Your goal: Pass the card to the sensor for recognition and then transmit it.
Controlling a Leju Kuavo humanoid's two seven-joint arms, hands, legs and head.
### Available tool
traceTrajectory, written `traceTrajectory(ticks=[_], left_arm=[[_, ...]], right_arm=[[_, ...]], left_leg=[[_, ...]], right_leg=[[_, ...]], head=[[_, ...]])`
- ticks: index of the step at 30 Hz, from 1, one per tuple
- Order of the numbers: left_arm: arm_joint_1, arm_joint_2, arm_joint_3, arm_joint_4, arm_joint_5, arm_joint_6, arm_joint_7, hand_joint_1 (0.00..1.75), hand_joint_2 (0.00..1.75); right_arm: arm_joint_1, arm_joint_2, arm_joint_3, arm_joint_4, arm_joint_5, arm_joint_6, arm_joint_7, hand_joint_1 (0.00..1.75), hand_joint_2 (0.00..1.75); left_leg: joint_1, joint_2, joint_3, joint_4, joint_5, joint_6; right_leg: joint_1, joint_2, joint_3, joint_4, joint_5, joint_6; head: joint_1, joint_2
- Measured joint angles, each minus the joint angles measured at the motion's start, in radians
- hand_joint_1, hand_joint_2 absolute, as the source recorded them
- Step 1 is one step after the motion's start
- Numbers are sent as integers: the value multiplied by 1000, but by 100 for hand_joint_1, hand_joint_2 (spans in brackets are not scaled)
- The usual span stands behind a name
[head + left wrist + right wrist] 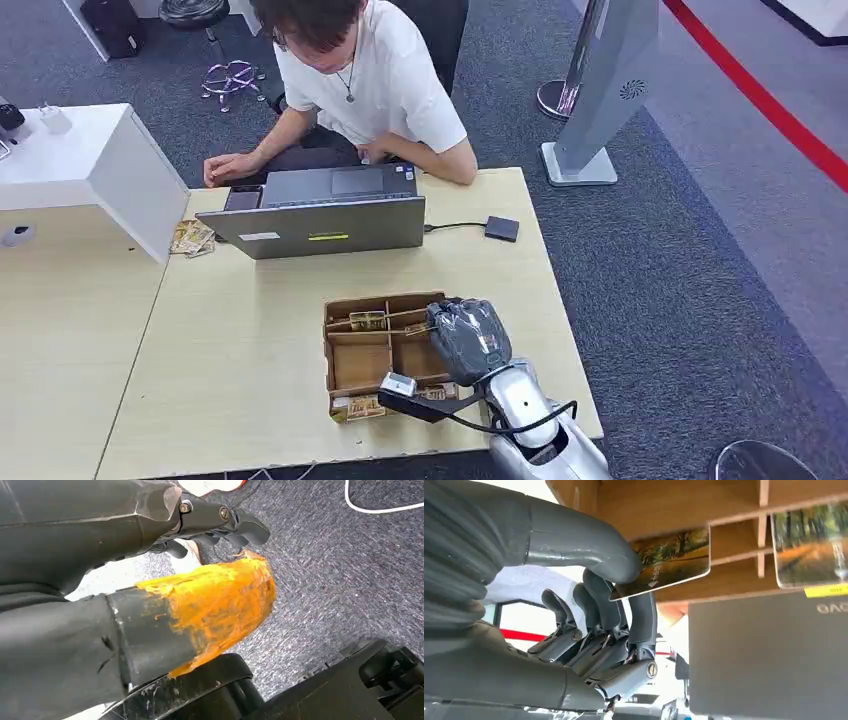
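Head view: the right hand (468, 338) sits over the right side of a brown compartmented wooden tray (343, 362) near the front edge of the table (240, 400). Cards lie in the tray's compartments. A grey laptop (322, 212) stands toward the table's far edge, between the tray and a seated person (350, 80); a small dark sensor box (502, 228) on a cable lies just right of the laptop.

Left wrist view: the left hand (215, 520) hangs over grey carpet, wide open, holding nothing.

Right wrist view: the right hand pinches a landscape-printed card (669, 562) between thumb (589, 547) and fingers (643, 617), at the tray's wooden dividers. A second card (809, 545) sits in a neighbouring compartment, the laptop's back beyond.
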Motion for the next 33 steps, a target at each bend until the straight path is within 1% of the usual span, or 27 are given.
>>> traceTrajectory(ticks=[4,6,12,16,21,24,26,27,28,31,33], left_arm=[[0,0,-1,0,3,2,-1,0,0],[0,0,-1,0,8,2,-1,0,0],[1,0,-1,0,15,3,-1,0,0],[1,0,-1,0,17,2,-1,0,0],[3,0,-1,0,19,2,2,0,0],[3,0,-1,0,25,1,0,0,0],[3,0,-1,0,27,1,-2,0,0],[3,0,-1,0,28,0,-3,0,0],[3,0,-1,0,29,-1,-3,0,0],[3,0,-1,0,35,-10,-10,0,0],[3,0,-1,0,36,-14,-11,0,0]], right_arm=[[7,0,1,-43,4,-11,-2,154,175],[15,0,1,-71,6,-14,-2,148,175],[32,-2,2,-151,11,-30,-4,150,175],[41,-8,2,-195,12,-37,-5,145,175],[52,-13,2,-241,13,-50,-10,143,175],[53,-15,4,-260,15,-56,-12,141,175],[53,-15,7,-267,15,-56,-14,147,175],[53,-15,9,-272,15,-58,-15,141,175],[53,-15,10,-275,15,-60,-17,143,175],[51,-15,18,-282,15,-67,-24,140,175],[47,-15,28,-282,14,-69,-29,141,175]], left_leg=[[0,0,0,0,0,0],[0,0,0,0,0,0],[0,0,0,0,0,0],[0,0,0,0,0,0],[0,0,0,0,0,0],[0,0,0,0,0,0],[0,0,0,0,0,0],[0,0,0,0,0,0],[0,0,0,0,0,0],[0,0,0,0,0,0],[0,0,0,0,0,0]], right_leg=[[0,0,0,0,0,0],[0,0,0,0,0,0],[0,0,0,0,0,0],[0,0,0,0,0,0],[0,0,0,0,0,0],[0,0,0,0,0,0],[0,0,0,0,0,0],[0,0,0,0,0,0],[0,0,0,0,0,0],[0,0,0,0,0,0],[0,0,0,0,0,0]], head=[[0,0],[0,0],[0,0],[0,0],[0,0],[0,0],[0,0],[0,0],[0,0],[0,0],[0,0]])
